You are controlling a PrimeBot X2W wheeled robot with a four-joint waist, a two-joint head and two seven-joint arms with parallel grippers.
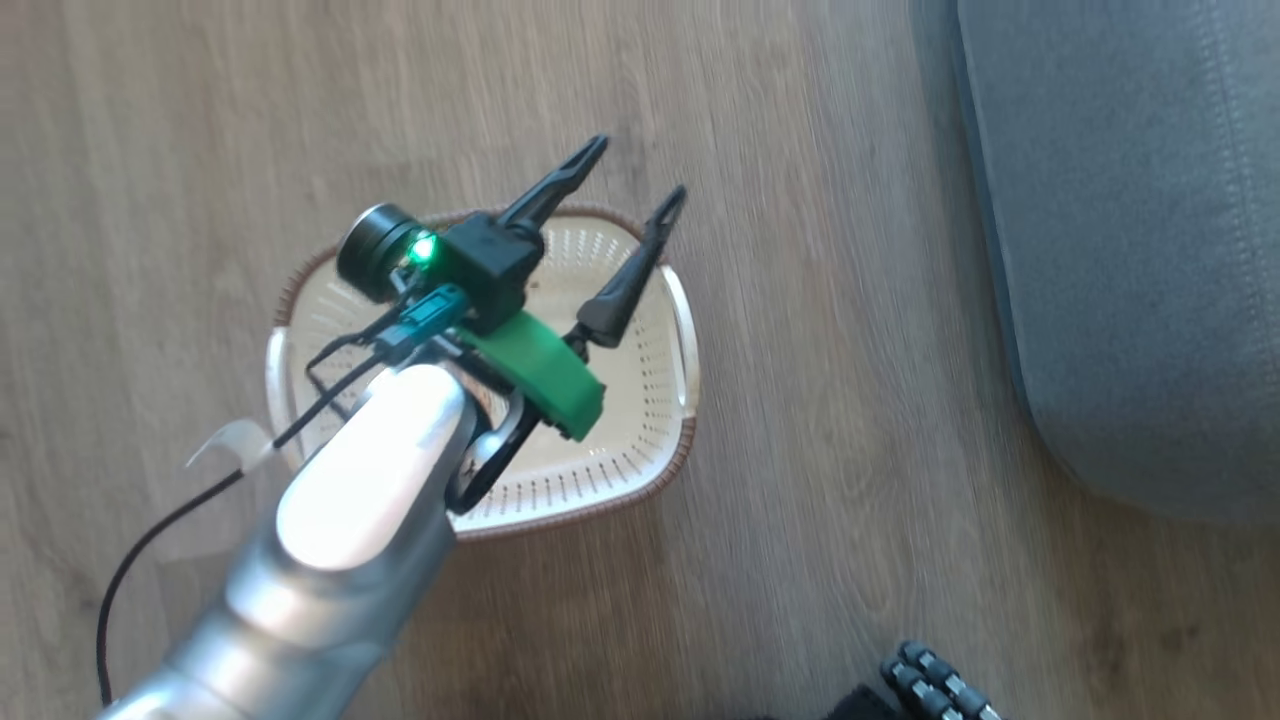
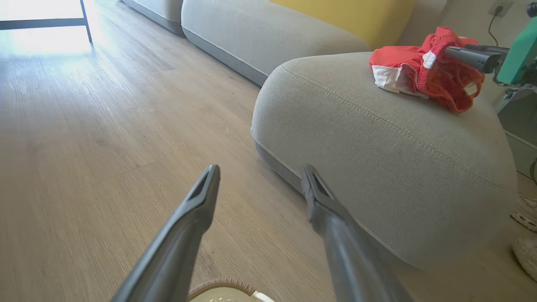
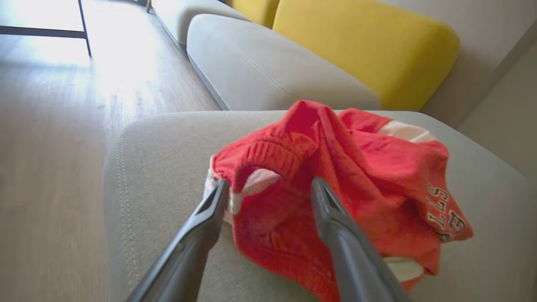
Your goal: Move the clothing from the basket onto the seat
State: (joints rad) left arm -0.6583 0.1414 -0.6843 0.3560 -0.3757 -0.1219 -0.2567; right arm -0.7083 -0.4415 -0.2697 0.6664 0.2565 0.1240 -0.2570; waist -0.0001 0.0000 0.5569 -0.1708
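1. The clothing [image 3: 335, 188] lies in a crumpled red heap on top of the seat [image 3: 159, 167]. The right gripper [image 3: 270, 183] stands over it with its jaws spread wide. One finger is at the red-and-white ribbed band and the other is over the red middle. You see no pinch on the fabric.
2. The right wrist view gives you white lettering on the heap's lower right corner and a white panel along its far edge. The left wrist view gives you the heap from the side, with the right gripper's fingers [image 2: 470, 56] reaching in over it.
3. In the right wrist view the heap's long axis runs across the picture, from the ribbed band on the left to the lettered corner on the right. The ribbed opening faces the gripper.
4. Your left gripper [image 1: 638, 168] is spread wide and holds nothing. In the head view it hangs above the basket [image 1: 655, 400], fingers pointing up and to the right.
5. Bare grey cushion lies between the heap and the seat's stitched edge. A yellow cushion [image 3: 365, 54] rises behind the seat. In the head view, open wooden floor [image 1: 850, 400] separates the basket from the seat.
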